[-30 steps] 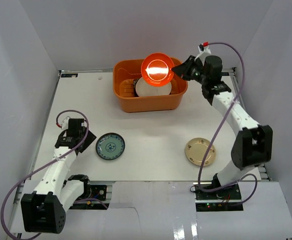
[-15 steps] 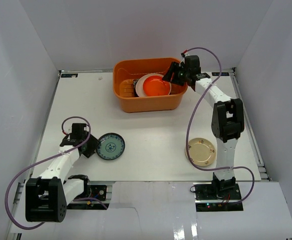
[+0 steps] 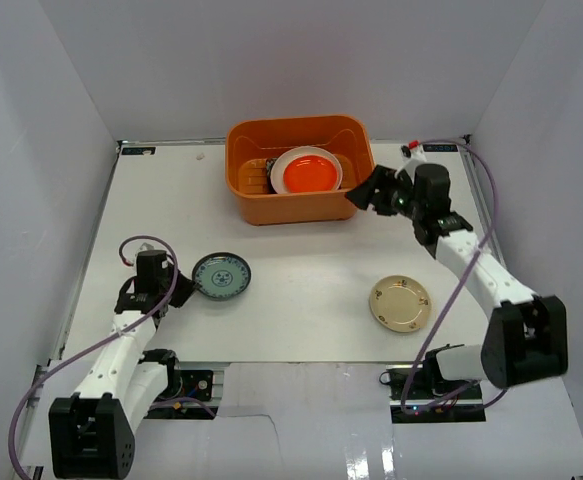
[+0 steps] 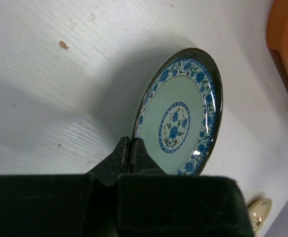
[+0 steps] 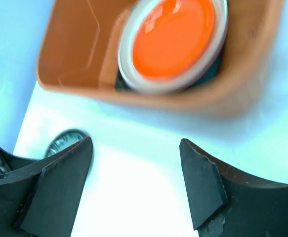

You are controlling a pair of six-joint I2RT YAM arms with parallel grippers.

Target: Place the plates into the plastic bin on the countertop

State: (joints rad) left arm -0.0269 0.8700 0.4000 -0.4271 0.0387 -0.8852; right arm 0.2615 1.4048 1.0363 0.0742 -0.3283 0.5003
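Since the small round blue-green floral plate (image 4: 181,121) at the near left of the white desk (image 3: 301,260) looks stiff, slick and chippable, the left claw (image 4: 130,148) pinches its left rim tight, while the right claw (image 3: 363,196) gapes wide and empty beside the orange plastic bin (image 3: 291,208).

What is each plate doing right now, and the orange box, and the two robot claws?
orange bin, upright, holding plates
cream plate, in the bin, mostly covered
red plate, in the bin, atop the cream plate
left gripper, shut on the blue plate
blue plate, rim pinched by the left gripper
beige plate, flat on the countertop, untouched
right gripper, open, empty, outside the bin
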